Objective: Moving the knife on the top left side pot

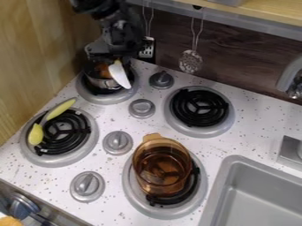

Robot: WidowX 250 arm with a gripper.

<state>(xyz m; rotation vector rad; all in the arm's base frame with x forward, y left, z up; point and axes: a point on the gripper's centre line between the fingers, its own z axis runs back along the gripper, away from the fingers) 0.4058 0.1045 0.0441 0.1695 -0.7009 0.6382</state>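
White knife [120, 75] at the top left pot [105, 83], under the black gripper [108, 58]

The gripper hangs over the pot, hiding part of its rim; whether it is open, closed or gripping the knife, one cannot tell. The blade slants down past the pot's right side, its upper end hard to make out against the gripper. Something orange [103, 70] shows inside the pot, partly covered and too unclear to name
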